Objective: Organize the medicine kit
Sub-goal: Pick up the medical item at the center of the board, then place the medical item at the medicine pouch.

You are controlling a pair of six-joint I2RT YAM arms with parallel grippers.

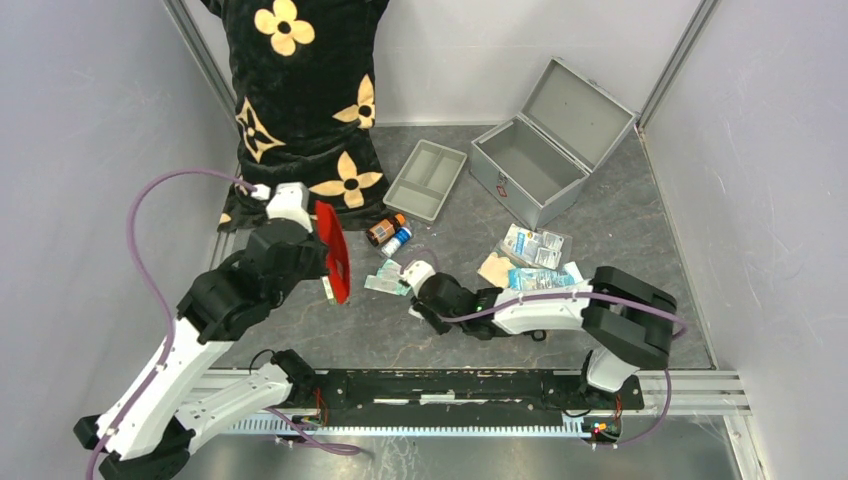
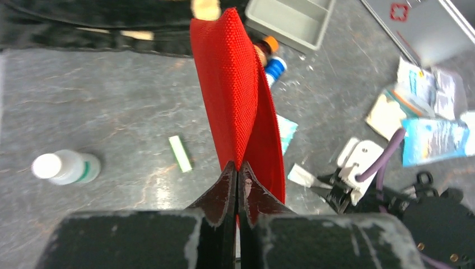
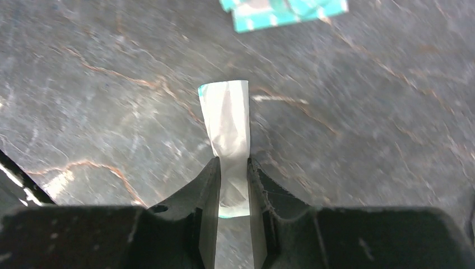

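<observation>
The medicine kit [image 1: 515, 190], a silver-grey metal case, stands at the back right with its lid thrown open; its front shows in the left wrist view [image 2: 425, 25]. My left gripper [image 1: 322, 258] [image 2: 238, 168] is shut on the edge of a flat red pouch [image 1: 333, 250] [image 2: 235, 84] and holds it upright above the table. My right gripper [image 1: 414, 308] [image 3: 232, 165] is low over the table centre, shut on a small white sachet [image 3: 227, 117] that is pinched narrow between the jaws.
A grey divided tray [image 1: 427, 178] lies left of the kit. Two small bottles [image 1: 390, 232], loose packets [image 1: 535, 245] and a teal packet [image 1: 540, 278] lie nearby. A white bottle [image 2: 64, 167] and a green strip [image 2: 180, 153] lie left of the pouch. A black flowered cushion [image 1: 300, 100] leans at the back.
</observation>
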